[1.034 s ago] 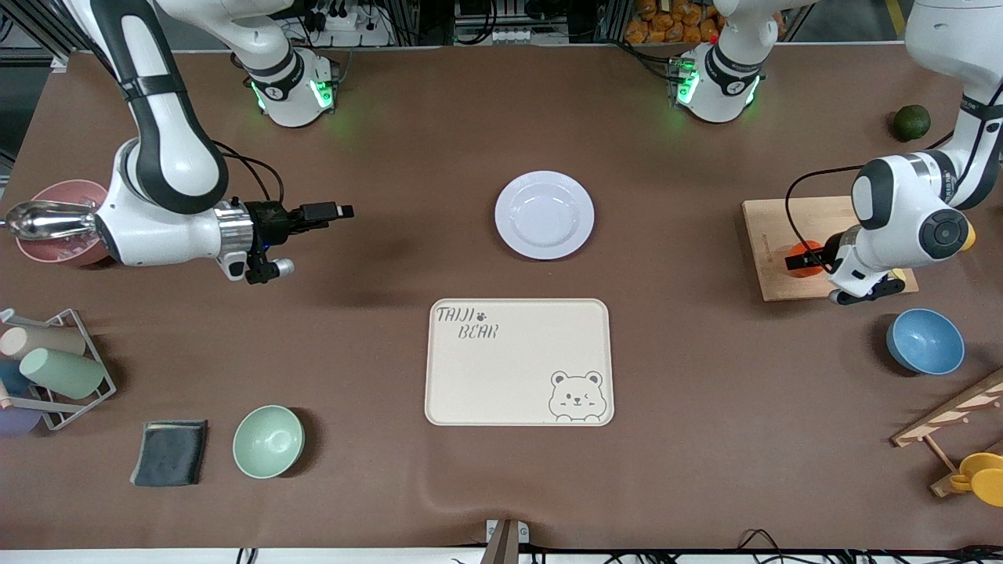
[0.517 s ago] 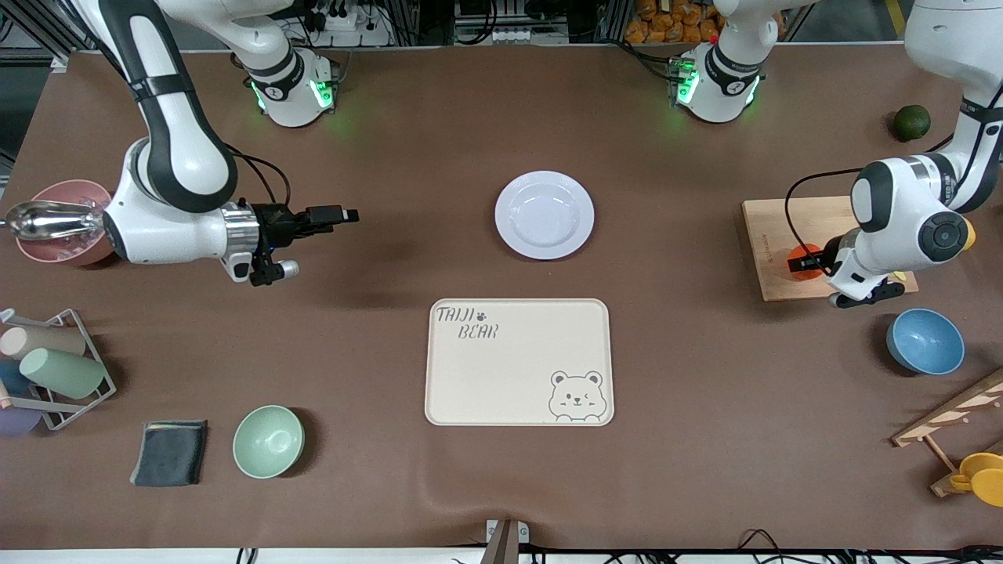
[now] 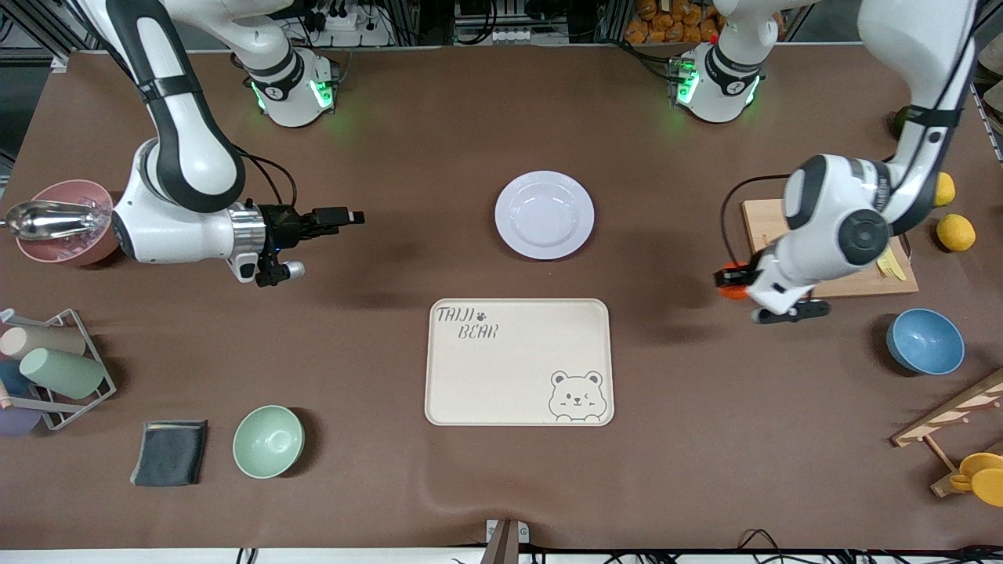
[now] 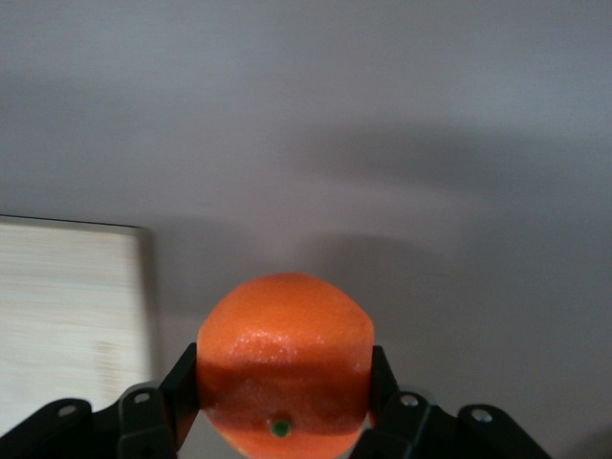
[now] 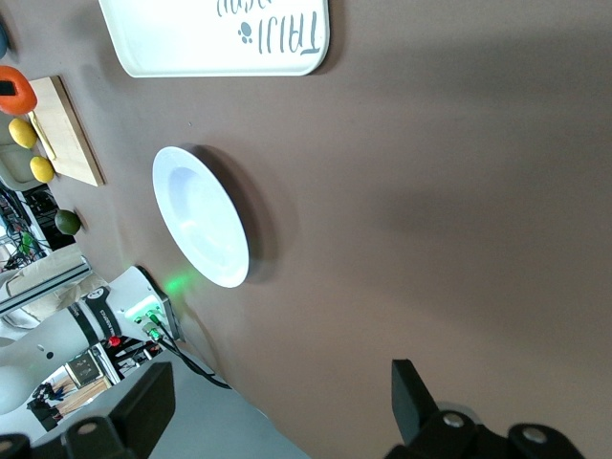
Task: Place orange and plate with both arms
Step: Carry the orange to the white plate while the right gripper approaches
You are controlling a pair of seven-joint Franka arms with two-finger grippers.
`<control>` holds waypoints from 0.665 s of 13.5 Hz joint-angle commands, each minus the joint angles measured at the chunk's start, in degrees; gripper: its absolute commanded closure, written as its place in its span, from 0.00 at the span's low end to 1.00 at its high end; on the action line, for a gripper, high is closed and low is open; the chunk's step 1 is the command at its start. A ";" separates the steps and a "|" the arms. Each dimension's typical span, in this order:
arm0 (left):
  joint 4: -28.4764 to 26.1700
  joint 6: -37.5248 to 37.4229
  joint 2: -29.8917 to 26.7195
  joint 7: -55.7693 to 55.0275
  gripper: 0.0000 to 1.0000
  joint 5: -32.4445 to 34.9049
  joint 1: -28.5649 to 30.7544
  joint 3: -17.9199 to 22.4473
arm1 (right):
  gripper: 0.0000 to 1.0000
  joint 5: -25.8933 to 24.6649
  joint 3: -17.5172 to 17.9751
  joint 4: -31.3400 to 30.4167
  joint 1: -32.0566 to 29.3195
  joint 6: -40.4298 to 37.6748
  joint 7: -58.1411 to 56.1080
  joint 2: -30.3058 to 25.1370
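Observation:
The small red-orange orange hangs in the air with my left gripper shut on it, over bare table just off the cutting board's edge on the bear tray's side. In the left wrist view the orange sits between the two black fingers of the left gripper. The pale plate lies flat at the table's middle, farther from the front camera than the bear tray. My right gripper is open and empty above the table, level with the plate toward the right arm's end. The right wrist view shows the plate ahead of the right gripper.
The cream bear tray lies nearer the front camera than the plate. A wooden cutting board, two lemons and a blue bowl are at the left arm's end. A pink bowl, cup rack, dark cloth and green bowl are at the right arm's end.
My left gripper shut on the orange, lifted it from the cutting board and carried it off the board toward the table's middle. My right gripper edged slightly toward the plate.

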 commanded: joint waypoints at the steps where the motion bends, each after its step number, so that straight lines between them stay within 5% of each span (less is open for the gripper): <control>1: 0.72 -1.47 -0.15 -6.90 0.83 -0.99 0.42 -6.88 | 0.00 1.56 -0.32 -0.70 0.61 0.78 -0.82 0.18; 4: 1.07 -1.47 1.07 -21.39 0.83 -0.90 -2.81 -12.79 | 0.00 1.99 -0.32 -0.62 0.61 0.96 -0.82 0.53; 9: 6.07 -0.42 6.95 -46.61 0.84 -0.29 -19.33 -12.62 | 0.00 2.61 -0.32 -0.70 2.37 2.98 -0.73 0.71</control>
